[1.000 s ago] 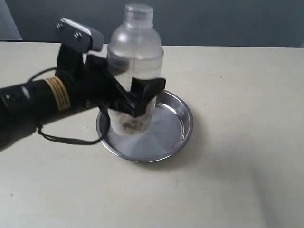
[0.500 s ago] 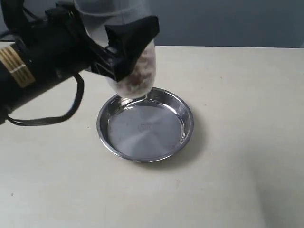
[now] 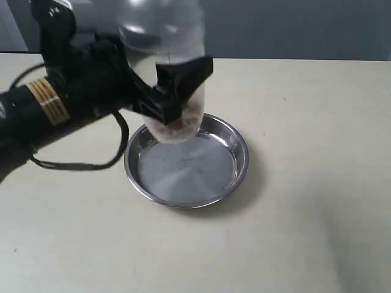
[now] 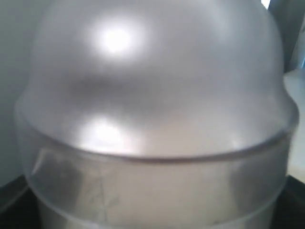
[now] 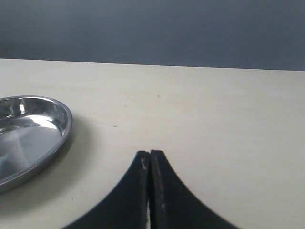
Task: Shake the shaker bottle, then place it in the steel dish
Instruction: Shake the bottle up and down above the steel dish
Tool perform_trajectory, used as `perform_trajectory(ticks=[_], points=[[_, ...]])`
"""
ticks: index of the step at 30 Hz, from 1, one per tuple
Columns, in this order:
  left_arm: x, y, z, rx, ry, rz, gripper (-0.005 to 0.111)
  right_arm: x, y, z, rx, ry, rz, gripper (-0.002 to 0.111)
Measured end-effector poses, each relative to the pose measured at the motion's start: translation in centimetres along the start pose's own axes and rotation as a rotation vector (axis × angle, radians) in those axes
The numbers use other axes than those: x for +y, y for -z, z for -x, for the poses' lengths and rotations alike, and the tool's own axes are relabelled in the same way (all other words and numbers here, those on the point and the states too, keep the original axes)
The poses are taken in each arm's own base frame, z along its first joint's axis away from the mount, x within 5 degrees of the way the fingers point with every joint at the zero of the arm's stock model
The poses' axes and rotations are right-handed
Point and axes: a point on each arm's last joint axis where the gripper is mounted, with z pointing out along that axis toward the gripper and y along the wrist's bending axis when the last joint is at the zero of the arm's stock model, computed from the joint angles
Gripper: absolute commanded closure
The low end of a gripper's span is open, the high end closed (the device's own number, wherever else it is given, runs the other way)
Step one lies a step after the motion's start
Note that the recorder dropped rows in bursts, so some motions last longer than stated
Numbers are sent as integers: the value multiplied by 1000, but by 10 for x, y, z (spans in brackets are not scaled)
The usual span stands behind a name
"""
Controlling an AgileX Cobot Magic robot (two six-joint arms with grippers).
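Outside, my left arm reaches in level from the left, left claw [image 3: 174, 91] clamped around the shaker bottle [image 3: 162, 36], upright above the steel dish [image 3: 241, 165] on the beige table [image 3: 305, 213], with a grey wall [image 3: 293, 27] behind. Left wrist view: the bottle's dome fills most of the view. Right wrist view: my right claw [image 5: 150, 162] is pinched together, low over the table near the dish.

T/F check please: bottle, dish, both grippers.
1. The left gripper is shut on the bottle. True.
2. The bottle stands in the dish. False: it is held in the air above the dish.
3. The right gripper is open. False: its jaws are shut, with nothing between them.
4. Nothing lies in the dish. True.
5. Brown bits sit at the bottle's lower end. True.
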Motion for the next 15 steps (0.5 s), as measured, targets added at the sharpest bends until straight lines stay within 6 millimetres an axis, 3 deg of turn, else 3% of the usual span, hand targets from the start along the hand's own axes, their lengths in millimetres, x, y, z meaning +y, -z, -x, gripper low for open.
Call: perform_trajectory(ticks=[2, 3, 5, 7, 9, 13, 15], points=[[-3, -2, 25, -69, -21, -4, 106, 0, 0, 0, 0, 0, 0, 109], [-2, -4, 27, -68, -22, 2, 106, 0, 0, 0, 0, 0, 0, 109], [1, -12, 10, -18, 5, 12, 106, 0, 0, 0, 0, 0, 0, 109], [5, -16, -27, 111, 53, 21, 106, 0, 0, 0, 0, 0, 0, 109], [3, -13, -40, 177, 40, -4, 106, 0, 0, 0, 0, 0, 0, 109], [-6, -8, 17, -25, -10, -25, 106, 0, 0, 0, 0, 0, 0, 109], [-5, -9, 18, -48, 6, -8, 106, 0, 0, 0, 0, 0, 0, 109]])
